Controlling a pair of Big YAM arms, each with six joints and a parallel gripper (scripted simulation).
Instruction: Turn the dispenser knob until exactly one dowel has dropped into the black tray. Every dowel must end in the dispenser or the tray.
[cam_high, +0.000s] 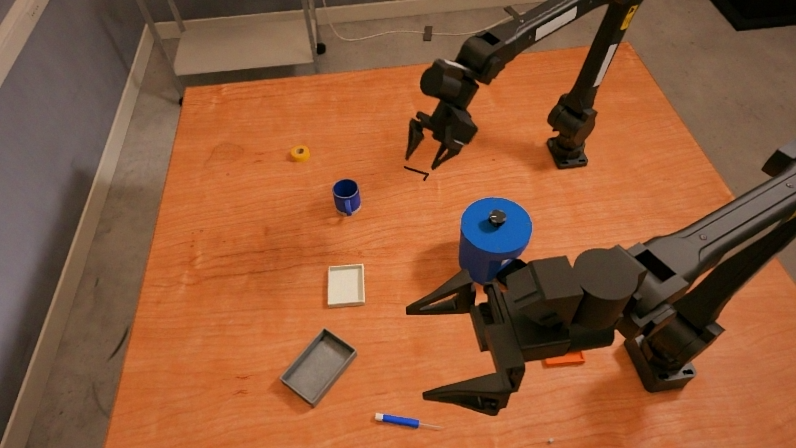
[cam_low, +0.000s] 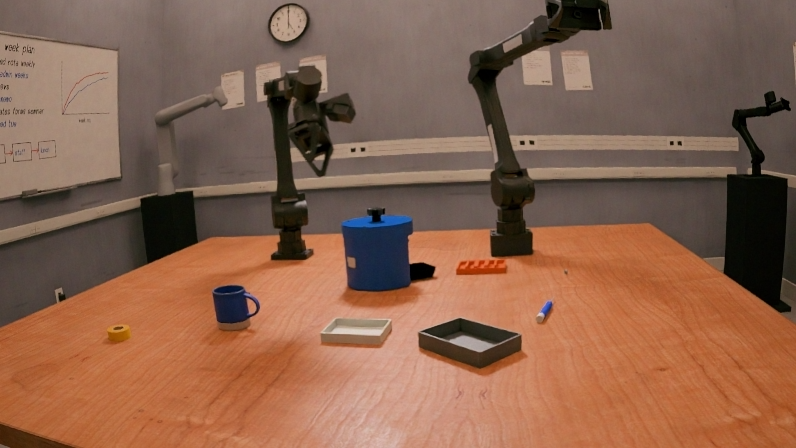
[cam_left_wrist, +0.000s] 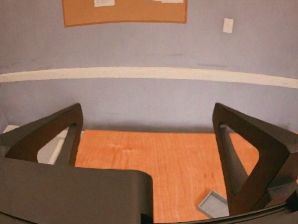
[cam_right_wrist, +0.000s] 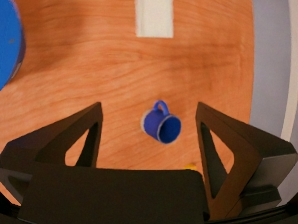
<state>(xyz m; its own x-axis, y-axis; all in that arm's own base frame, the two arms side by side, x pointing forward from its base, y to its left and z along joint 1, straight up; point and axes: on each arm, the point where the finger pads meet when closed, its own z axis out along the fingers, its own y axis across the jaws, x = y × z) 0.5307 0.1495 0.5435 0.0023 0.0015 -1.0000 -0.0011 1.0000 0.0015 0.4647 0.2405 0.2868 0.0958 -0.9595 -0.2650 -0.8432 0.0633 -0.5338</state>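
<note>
The blue cylinder dispenser stands near the middle of the table with its dark knob on top; it also shows in the exterior view, and at the left edge of the right wrist view. A small black tray sits against its near side. No dowel is visible. My left gripper is open and empty, held high beside the dispenser, level and facing the wall. My right gripper is partly open and empty, pointing down high over the table, apart from the dispenser.
A blue mug, a white tray, a grey tray, a yellow tape roll, a black hex key, a blue screwdriver and an orange block lie around the table.
</note>
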